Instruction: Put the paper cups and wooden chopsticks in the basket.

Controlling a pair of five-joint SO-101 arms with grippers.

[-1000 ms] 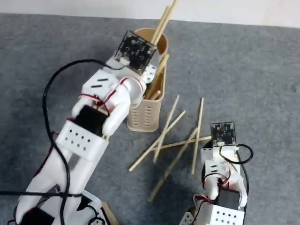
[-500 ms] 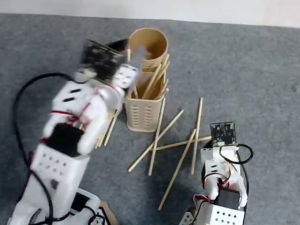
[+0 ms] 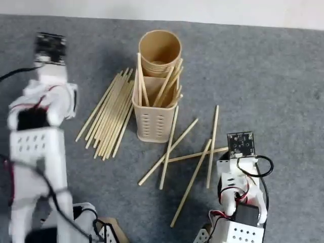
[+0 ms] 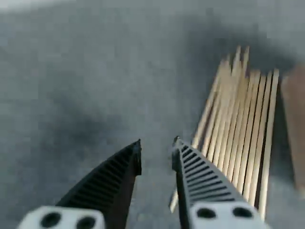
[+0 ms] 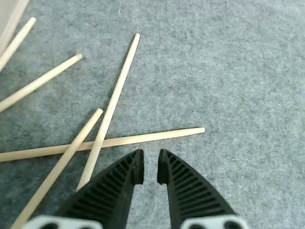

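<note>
Bundle of pale wooden chopsticks (image 4: 238, 124) lies just beside left gripper (image 4: 157, 142), sticks parallel to its slightly spread, empty jaws; we judge left arm nearer.

Robotics lab bench: grey felt mat (image 3: 283, 66), bare circuit board (image 3: 240, 143).

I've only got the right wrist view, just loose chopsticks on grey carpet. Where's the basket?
Observer: In the high view the basket stands upright beyond the loose chopsticks.
Operator: Anything in it?
Observer: A stack of paper cups, plus upright chopsticks beside it.
Operator: And the left hand?
Observer: The left hand is open above the carpet, next to a bundle of chopsticks lying on the basket's other side from you.
</note>
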